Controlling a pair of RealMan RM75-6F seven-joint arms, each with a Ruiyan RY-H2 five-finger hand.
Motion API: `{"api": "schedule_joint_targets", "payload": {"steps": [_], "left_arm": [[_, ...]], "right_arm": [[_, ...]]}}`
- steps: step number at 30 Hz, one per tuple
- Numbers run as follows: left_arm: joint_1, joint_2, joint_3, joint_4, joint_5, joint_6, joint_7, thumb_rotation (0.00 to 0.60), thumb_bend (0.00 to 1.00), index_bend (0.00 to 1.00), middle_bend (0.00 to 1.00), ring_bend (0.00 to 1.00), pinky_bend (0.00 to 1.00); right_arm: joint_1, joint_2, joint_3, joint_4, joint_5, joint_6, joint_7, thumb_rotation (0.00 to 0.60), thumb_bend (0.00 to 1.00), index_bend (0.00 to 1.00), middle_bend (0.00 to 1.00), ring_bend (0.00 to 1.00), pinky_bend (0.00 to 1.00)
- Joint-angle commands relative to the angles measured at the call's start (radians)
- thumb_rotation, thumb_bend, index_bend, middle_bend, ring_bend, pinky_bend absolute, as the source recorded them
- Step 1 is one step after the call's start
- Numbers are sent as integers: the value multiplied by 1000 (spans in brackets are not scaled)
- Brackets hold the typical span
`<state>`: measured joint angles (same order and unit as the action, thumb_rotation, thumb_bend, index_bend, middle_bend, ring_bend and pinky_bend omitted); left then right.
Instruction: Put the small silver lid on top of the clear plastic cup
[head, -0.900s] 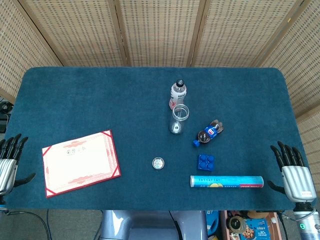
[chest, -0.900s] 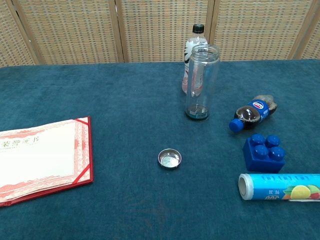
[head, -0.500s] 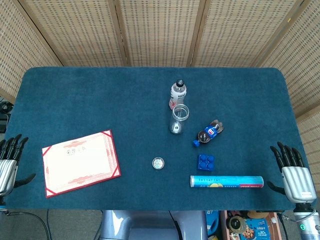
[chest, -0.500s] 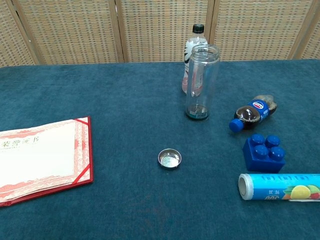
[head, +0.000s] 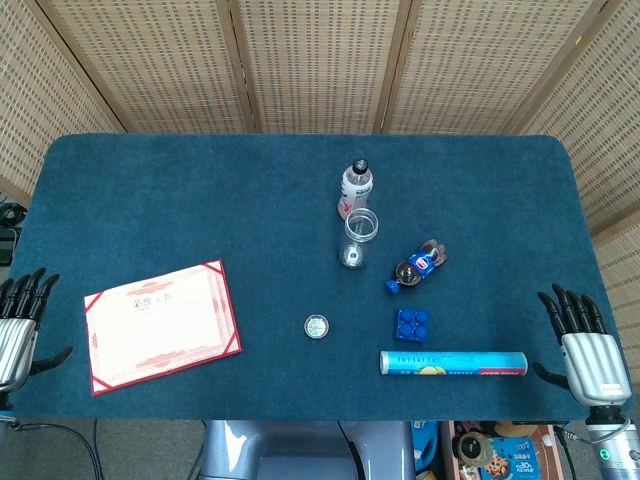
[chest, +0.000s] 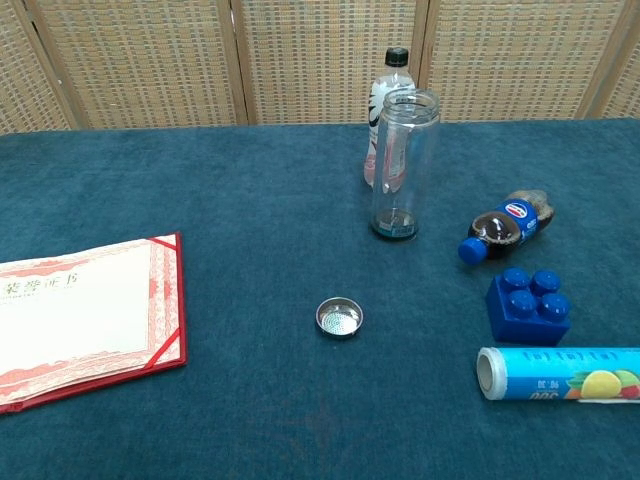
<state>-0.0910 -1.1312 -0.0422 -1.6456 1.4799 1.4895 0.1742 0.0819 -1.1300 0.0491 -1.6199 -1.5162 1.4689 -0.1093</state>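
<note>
The small silver lid (head: 317, 325) (chest: 339, 317) lies flat on the blue cloth near the table's front middle, its hollow side up. The clear plastic cup (head: 358, 238) (chest: 403, 166) stands upright and uncovered behind it, a little to the right. My left hand (head: 20, 328) hovers at the table's front left edge, fingers spread, holding nothing. At the front right edge is my right hand (head: 584, 344), likewise spread and empty. Both hands are far from the lid and cup and show only in the head view.
A water bottle (head: 356, 184) stands just behind the cup. A cola bottle (head: 416, 265) lies to the cup's right, with a blue brick (head: 412, 324) and a blue tube (head: 453, 362) nearer the front. A red-edged certificate (head: 161, 324) lies front left.
Both hands have stayed almost where they were. The objects have not moved.
</note>
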Motion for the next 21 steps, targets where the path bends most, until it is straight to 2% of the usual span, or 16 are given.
{"api": "schedule_joint_targets", "payload": {"steps": [1,7,11,14,21], "left_arm": [[1,0,0,-2,1,1,2,600,127,0,0,0,0],[1,2,-3,-3,-5,0,-2,600,128,0,0,0,0],[-2,2,-4,-6,-11,-6,6,600,128,0,0,0,0],[-3,0,-4,-7,-9,-5,10,600,127,0,0,0,0],[-4,0,-5,-3,-14,-9,8,600,128,0,0,0,0]], "right_arm": [[3,-6,0,16,-24,12,29,600,0,0,0,0,0],[24,-24,-9,38,-105,32,89,600,0,0,0,0,0],[56,-28,-5,23,-141,12,57,600,0,15,0,0,0],[85,-30,1,12,-170,-3,56,600,0,64,0,0,0],[176,-72,-15,30,-303,-23,208,600,0,217,0,0,46]]}}
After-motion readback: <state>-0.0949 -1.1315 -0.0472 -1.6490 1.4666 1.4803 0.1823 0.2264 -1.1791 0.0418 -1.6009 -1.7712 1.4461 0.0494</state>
